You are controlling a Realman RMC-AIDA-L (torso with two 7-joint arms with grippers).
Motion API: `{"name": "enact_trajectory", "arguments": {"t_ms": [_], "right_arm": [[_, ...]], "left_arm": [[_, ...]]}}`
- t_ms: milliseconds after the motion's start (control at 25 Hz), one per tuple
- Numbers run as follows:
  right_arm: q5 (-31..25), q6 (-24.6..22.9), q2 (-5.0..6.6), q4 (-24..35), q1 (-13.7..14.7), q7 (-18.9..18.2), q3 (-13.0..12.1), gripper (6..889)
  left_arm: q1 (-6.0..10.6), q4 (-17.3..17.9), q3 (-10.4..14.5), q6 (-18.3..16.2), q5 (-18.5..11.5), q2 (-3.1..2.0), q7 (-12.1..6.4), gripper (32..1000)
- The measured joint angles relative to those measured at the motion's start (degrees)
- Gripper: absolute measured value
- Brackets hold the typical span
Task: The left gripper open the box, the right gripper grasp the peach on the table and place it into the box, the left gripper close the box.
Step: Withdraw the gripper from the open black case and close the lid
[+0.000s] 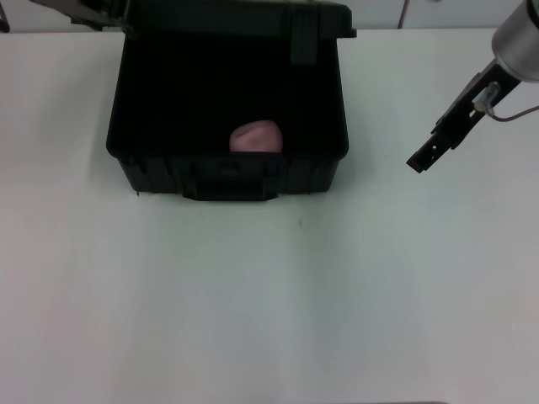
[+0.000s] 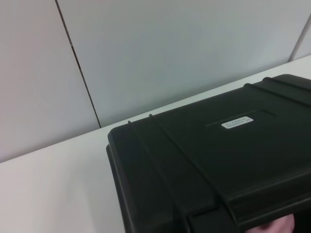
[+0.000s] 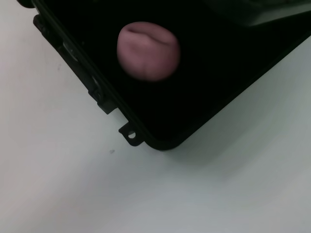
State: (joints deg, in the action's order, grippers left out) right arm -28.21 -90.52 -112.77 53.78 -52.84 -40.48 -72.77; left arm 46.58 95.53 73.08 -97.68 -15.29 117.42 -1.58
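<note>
The black box (image 1: pixel 227 177) stands open at the back of the white table (image 1: pixel 253 303), its lid (image 1: pixel 253 10) raised at the rear. The pale pink peach (image 1: pixel 255 136) lies inside it near the front wall. A dark part of my left gripper (image 1: pixel 94 12) shows at the lid's left corner, mostly cut off by the frame edge. My right gripper (image 1: pixel 418 161) hangs over the table to the right of the box, holding nothing. The left wrist view shows the lid (image 2: pixel 204 160) with its white label (image 2: pixel 237 122). The right wrist view shows the peach (image 3: pixel 148 49) within the box's rim (image 3: pixel 127 127).
A grey panelled wall (image 2: pixel 170 53) rises behind the table's far edge. The box's handle (image 1: pixel 229 190) and latches face the front. White tabletop stretches in front of the box and on both sides.
</note>
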Motion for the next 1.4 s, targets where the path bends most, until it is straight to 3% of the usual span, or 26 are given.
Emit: {"name": "enact_trajectory", "arguments": {"t_ms": [600,1000,1400], "right_arm": [[0.0,0.4,0.0,0.0,0.0,0.1,0.0,841],[0.0,0.5,0.0,0.0,0.0,0.1,0.0,841],[0.0,0.7,0.0,-0.1,-0.1,0.1,0.0,841]], "left_arm": [[0.18,0.0,1.3,-1.1,2.8,0.22,0.71,465],[0.18,0.3,1.4,-1.8,2.9,0.18,1.1,845],[0.19,0.4,1.5,-2.9,2.9,0.19,1.14,846]]}}
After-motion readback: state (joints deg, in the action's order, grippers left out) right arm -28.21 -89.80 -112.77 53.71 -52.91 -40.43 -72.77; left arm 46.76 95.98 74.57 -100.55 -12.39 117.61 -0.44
